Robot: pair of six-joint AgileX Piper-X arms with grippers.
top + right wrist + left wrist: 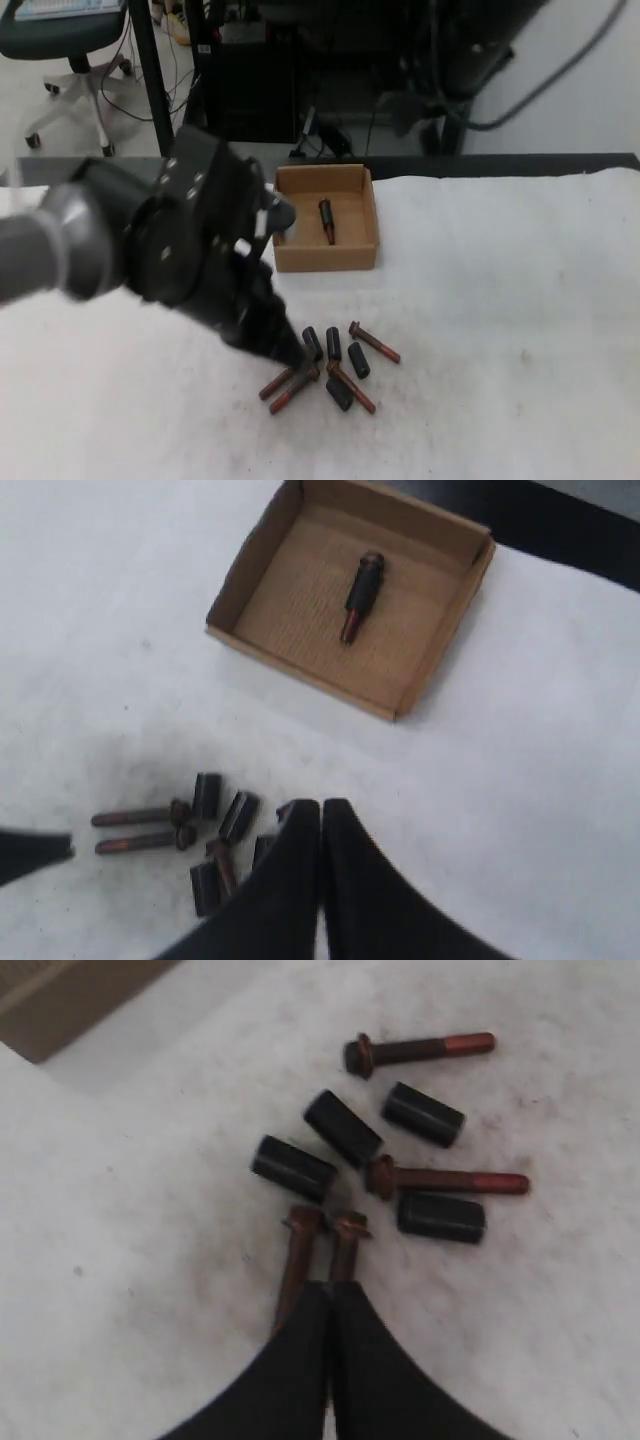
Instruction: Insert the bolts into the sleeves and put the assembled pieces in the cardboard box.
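Quantity one: cardboard box (325,258), on the desk (520,300) toward its far edge.

Quantity one: assembled piece (326,220), a bolt seated in a sleeve, inside the box.

Quantity four: loose bolts, clustered toward the desk's near edge. These are the first bolt (420,1048), second bolt (447,1179), third bolt (298,1260) and fourth bolt (345,1245).

Quantity four: loose sleeves, black, in the same cluster. These are the first sleeve (293,1168), second sleeve (343,1128), third sleeve (423,1114) and fourth sleeve (441,1217).

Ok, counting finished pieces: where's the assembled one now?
High view: the assembled piece lies in the cardboard box, near its middle, at the bench's far edge, beyond the loose bolts and sleeves.
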